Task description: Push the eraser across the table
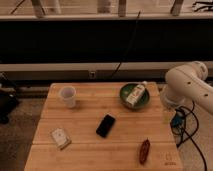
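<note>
The eraser [105, 125] is a flat black block lying at an angle near the middle of the light wooden table [85, 157]. The white arm [188, 86] hangs over the table's right edge. My gripper [170, 116] points down beside that edge, well to the right of the eraser and not touching it.
A white cup [67, 96] stands at the back left. A green bowl [126, 99] at the back right holds a small white bottle [136, 93]. A pale beige box [60, 138] lies front left and a reddish-brown oblong item [144, 150] front right. Cables [187, 135] hang off the right side.
</note>
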You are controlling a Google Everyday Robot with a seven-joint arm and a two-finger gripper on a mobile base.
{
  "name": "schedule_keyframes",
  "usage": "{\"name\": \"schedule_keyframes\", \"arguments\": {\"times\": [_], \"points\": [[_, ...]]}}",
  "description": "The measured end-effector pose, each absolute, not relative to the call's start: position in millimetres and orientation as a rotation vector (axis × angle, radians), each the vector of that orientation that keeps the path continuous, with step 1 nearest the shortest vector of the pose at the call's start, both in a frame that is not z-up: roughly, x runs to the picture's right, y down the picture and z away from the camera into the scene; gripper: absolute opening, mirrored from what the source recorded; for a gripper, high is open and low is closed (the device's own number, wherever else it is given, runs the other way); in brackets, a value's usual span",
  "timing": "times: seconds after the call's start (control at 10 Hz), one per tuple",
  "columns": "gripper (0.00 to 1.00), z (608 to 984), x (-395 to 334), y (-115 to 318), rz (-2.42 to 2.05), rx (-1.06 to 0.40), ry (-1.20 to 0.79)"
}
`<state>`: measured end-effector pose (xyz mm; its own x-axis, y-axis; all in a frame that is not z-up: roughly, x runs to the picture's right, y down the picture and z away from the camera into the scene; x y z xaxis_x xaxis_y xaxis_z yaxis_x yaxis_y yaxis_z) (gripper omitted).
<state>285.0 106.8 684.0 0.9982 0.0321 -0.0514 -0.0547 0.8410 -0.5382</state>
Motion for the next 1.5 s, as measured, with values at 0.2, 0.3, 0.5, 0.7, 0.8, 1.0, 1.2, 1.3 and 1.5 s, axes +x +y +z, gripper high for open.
{"name": "schedule_keyframes", "arguments": {"times": [0.2, 0.3, 0.5, 0.7, 0.8, 1.0, 1.2, 1.3, 1.5], "points": [[0.80, 684.0, 285.0, 106.8, 0.046, -0.570, 0.041], [0.80, 684.0, 285.0, 106.8, 0.046, -0.570, 0.041], [0.80, 684.0, 285.0, 106.8, 0.046, -0.570, 0.041], [0.80, 684.0, 285.0, 106.8, 0.046, -0.570, 0.041], [0.80, 684.0, 285.0, 106.8, 0.046, -0.570, 0.041], [0.80, 684.0, 285.0, 106.8, 0.046, -0.570, 0.041], [0.80, 684.9, 280.6, 111.1, 0.038, -0.573, 0.045], [0.80, 687.2, 270.0, 114.6, 0.028, -0.574, 0.045], [0.80, 692.6, 235.6, 121.0, -0.001, -0.576, 0.043]]}}
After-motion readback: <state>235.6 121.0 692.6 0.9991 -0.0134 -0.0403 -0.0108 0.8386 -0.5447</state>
